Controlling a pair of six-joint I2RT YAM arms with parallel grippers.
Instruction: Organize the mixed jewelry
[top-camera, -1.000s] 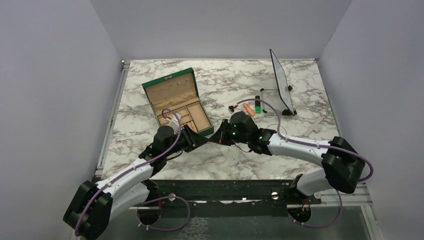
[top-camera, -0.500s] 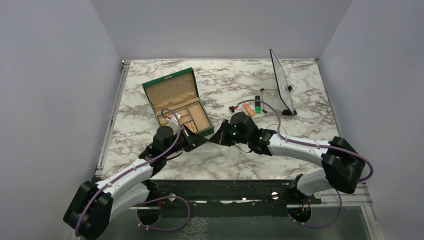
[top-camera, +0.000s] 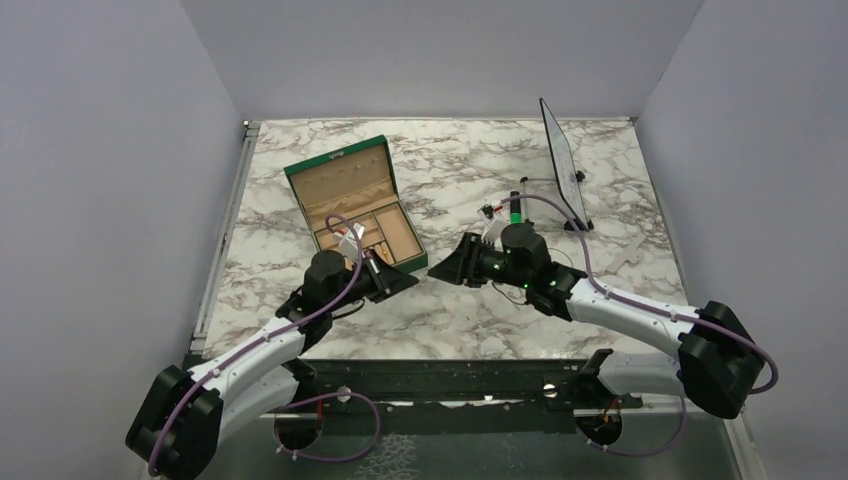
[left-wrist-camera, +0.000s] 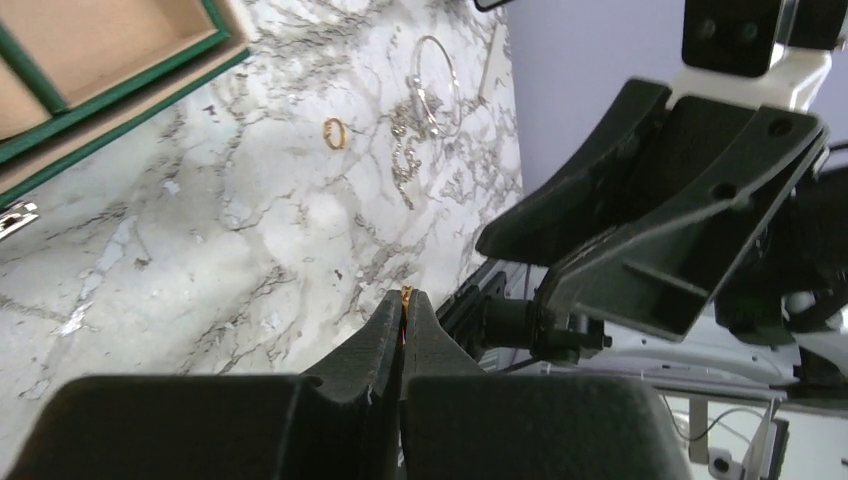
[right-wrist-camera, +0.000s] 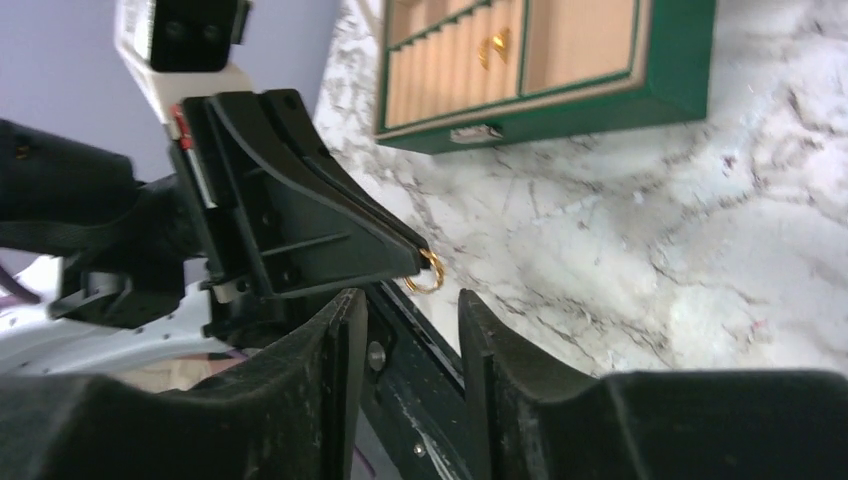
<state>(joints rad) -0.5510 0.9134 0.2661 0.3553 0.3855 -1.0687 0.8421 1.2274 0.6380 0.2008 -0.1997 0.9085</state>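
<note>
Pinching a small gold ring (right-wrist-camera: 430, 272) at its very tips, left claw (left-wrist-camera: 403, 300) sits mid-frame; right claw (right-wrist-camera: 408, 300) is spread just to its right.

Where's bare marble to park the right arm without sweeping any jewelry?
Free: far marble between the green box and the black panel; near marble between the two arms. Crowded: around the marker, and the loose ring and chain by the right gripper.

The black left gripper (top-camera: 412, 281) and right gripper (top-camera: 437, 270) are sitting nose to nose, so barely any gap is showing between them, and a small gold ring (right-wrist-camera: 430, 272) pinched in the left tips is poking into it. The lid-up green jewelry box (top-camera: 352, 200) is crowding just beyond the left one. Bare white marble tabletop (top-camera: 470, 325) is running free toward the bases.
</note>
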